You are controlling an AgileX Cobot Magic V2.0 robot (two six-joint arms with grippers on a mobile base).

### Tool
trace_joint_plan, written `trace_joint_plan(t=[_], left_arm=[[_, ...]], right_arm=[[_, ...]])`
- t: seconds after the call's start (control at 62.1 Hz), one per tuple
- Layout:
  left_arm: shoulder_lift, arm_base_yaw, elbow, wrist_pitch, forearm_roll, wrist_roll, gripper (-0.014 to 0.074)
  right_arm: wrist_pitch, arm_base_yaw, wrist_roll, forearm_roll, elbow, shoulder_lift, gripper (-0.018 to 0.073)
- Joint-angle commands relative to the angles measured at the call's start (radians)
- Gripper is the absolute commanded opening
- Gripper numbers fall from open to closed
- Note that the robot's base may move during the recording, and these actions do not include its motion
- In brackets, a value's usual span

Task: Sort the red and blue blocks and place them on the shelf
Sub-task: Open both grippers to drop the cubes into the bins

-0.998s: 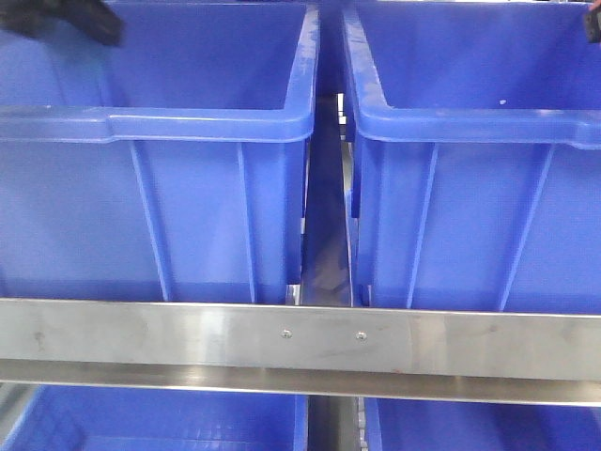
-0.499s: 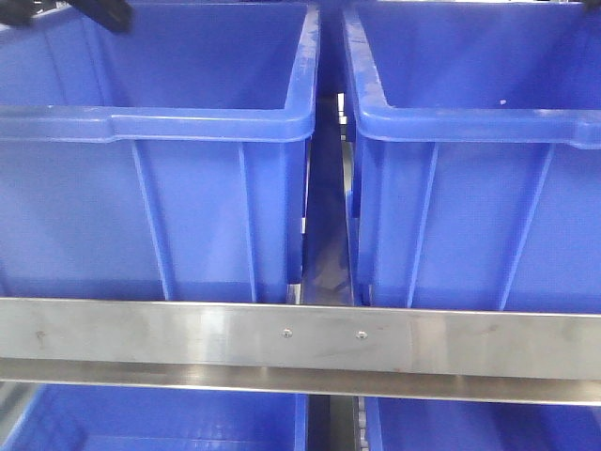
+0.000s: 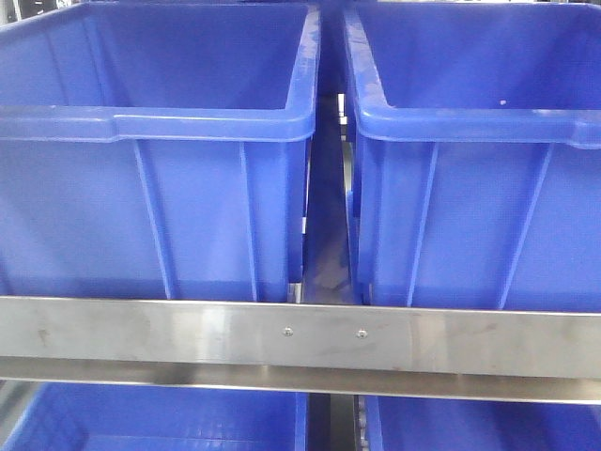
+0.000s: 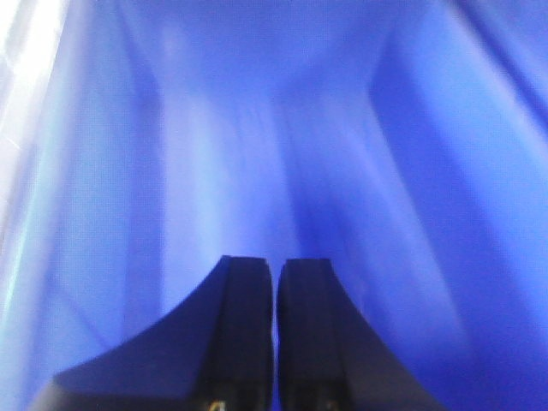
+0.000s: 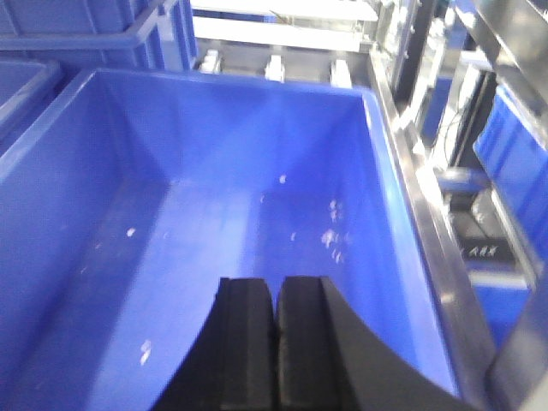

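**Now both arms are out of the front view, and no block is in sight**

A second ago dark gripper parts showed at the top corners of the front view; half a second ago they still showed at the upper left, with only a sliver at the upper right. Now that view holds only the two upper blue bins (image 3: 155,122) (image 3: 474,122), the shelf rail (image 3: 300,334) with its two screws, and the tops of two lower bins. I judge the arms are lifting away, perhaps after a drop or between picks.

The wrist cameras supply what the front view lacks. The left gripper (image 4: 276,274) has its fingers pressed together with nothing between them, over a blurred blue bin interior. The right gripper (image 5: 276,291) is likewise closed on nothing, above a bin (image 5: 377,154) whose floor shows only pale specks. Neither the red nor the blue block appears in any view, so their location cannot be told.
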State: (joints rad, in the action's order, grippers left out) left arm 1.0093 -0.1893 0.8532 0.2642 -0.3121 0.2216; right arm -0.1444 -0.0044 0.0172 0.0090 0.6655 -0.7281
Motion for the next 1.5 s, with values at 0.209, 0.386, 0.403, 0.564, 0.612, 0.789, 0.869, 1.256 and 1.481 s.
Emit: trace_joint_plan(t=[0.209, 0.386, 0.403, 0.564, 0.612, 0.789, 0.869, 1.256, 1.481], left_arm=[[-0.224, 0.003, -0.198, -0.273, -0.023, -0.011, 0.0125], [-0.368, 0.003, -0.335, -0.367, -0.062, -0.011, 0.0125], [-0.38, 0.003, -0.343, -0.37, -0.062, -0.011, 0.0125], [-0.496, 0.003, -0.422, -0.37, -0.06, -0.011, 0.0125], [-0.52, 0.003, -0.444, -0.37, -0.06, -0.011, 0.0125], [-0.557, 0.005, -0.508, -0.446, -0.06, -0.011, 0.0127], [-0.557, 0.005, -0.526, -0.496, -0.06, -0.011, 0.0126], [-0.557, 0.005, -0.527, -0.505, -0.06, -0.011, 0.0125], [-0.557, 0.005, -0.527, -0.505, -0.06, -0.011, 0.0125]], right_arm=[[0.134, -0.008, -0.008, 0.067, -0.147, 0.201, 0.0056], [0.144, -0.008, -0.008, 0.067, -0.226, 0.336, 0.0056], [0.144, -0.008, -0.008, 0.067, -0.231, 0.347, 0.0056], [0.118, -0.008, -0.008, 0.098, -0.269, 0.456, 0.0056], [0.088, -0.008, -0.008, 0.115, -0.272, 0.478, 0.0056], [0.055, -0.008, -0.008, 0.117, -0.29, 0.515, 0.0056], [0.055, -0.008, -0.008, 0.117, -0.29, 0.515, 0.0056], [0.055, -0.008, -0.008, 0.117, -0.29, 0.515, 0.0056], [0.055, -0.008, -0.008, 0.117, -0.29, 0.515, 0.0056]])
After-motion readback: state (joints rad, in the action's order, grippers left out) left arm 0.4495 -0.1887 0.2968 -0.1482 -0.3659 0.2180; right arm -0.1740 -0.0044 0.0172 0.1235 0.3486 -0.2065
